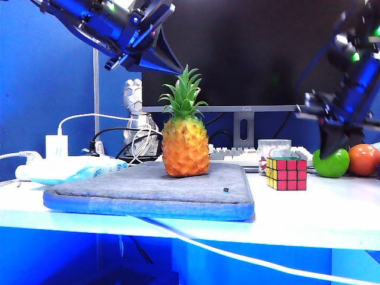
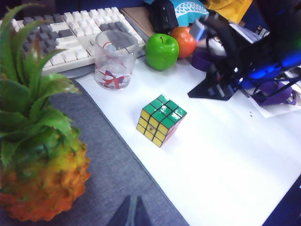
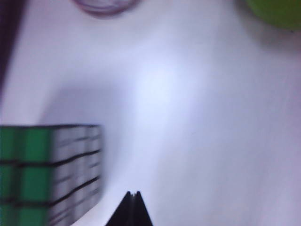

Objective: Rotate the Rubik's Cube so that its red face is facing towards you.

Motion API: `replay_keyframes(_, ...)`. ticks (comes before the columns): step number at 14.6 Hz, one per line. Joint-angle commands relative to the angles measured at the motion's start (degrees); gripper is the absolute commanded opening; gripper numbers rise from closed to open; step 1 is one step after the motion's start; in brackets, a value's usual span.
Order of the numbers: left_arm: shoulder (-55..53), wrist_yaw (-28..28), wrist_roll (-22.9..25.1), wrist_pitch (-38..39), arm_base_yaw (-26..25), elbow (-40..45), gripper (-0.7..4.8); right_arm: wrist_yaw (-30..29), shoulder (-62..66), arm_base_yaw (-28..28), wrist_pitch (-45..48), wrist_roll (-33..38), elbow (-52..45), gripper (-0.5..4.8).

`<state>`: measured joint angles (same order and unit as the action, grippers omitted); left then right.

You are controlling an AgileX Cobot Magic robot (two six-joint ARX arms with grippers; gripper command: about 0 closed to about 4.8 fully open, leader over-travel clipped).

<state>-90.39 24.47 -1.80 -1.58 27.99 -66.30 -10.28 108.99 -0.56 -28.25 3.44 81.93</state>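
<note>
From the exterior view, the Rubik's Cube sits on the white table, just right of a grey fabric pad with a blue padded edge. Its red face is a glossy 3x3 of pinkish-red stickers on a black frame, turned toward this camera, with a yellow side to its left. A bumpy orange plastic-looking pineapple with spiky green leaves stands on the pad. Behind the cube there's a clear cup, a keyboard, then a shiny green apple and an orange fruit off to the right. The left gripper hangs level with the top of the pineapple's leaves, jaws pressed together, holding nothing. The right gripper is low, right in front of the green apple, clenched on nothing as well.

Left wrist view: cube shows a green top and yellow side on bare white table, close to the pad's edge. The left gripper tips are pinched to a point. The other arm's dark wedge stands to the right of the cube and the fruit.

Right wrist view is blurry: cube with green and pale stickers, and the right gripper tips closed together beside it, not touching.
</note>
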Motion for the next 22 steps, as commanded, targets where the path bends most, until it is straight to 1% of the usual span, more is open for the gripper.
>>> replay_keyframes(1,0.09,0.13,-0.17,-2.91,0.15,-0.11,0.20,-1.11,1.86,-0.24,1.75,-0.26,0.22,-0.01)
replay_keyframes(4,0.09,0.20,-0.42,-3.54,0.15,-0.11,0.20,-1.95,2.14,-1.27,2.12,0.96,0.22,-0.01)
replay_keyframes(6,0.09,0.22,-0.46,-3.65,0.15,-0.11,0.20,-3.91,2.14,-1.99,1.55,2.62,0.22,-0.01)
replay_keyframes(9,0.09,0.74,-0.61,-3.28,0.72,-0.11,0.21,-3.80,2.14,-4.96,1.33,2.84,0.22,-0.01)
replay_keyframes(12,0.09,1.73,-1.38,-2.89,0.74,-0.11,0.20,-3.26,2.14,-7.15,1.55,3.02,0.22,-0.01)
replay_keyframes(14,0.09,2.62,-1.64,-1.64,0.74,-0.11,0.21,-1.18,2.01,-7.04,0.85,2.95,0.42,-0.01)
replay_keyframes(17,0.09,2.75,-1.03,-0.37,0.74,-0.11,0.21,-0.11,0.13,-6.60,1.79,2.36,0.52,0.00)
replay_keyframes(18,0.09,2.80,1.25,-0.39,0.74,-0.11,0.21,-0.13,-1.03,-6.60,1.57,2.34,0.52,-0.01)
replay_keyframes(19,1.20,4.33,4.81,0.09,0.68,-0.13,0.21,-0.17,-3.93,-6.62,1.51,2.34,0.52,-0.01)
replay_keyframes(20,2.93,4.70,6.32,0.26,0.66,-0.13,0.21,-0.11,-6.73,-6.62,1.92,2.34,0.52,-0.01)
replay_keyframes(21,6.25,3.74,7.50,0.22,0.66,-0.13,0.20,-0.11,-11.76,-6.64,2.78,2.38,0.50,-0.01)
replay_keyframes(22,9.79,2.91,7.69,0.15,0.55,-0.13,0.20,0.24,-17.84,-6.71,2.95,2.38,0.50,-0.01)
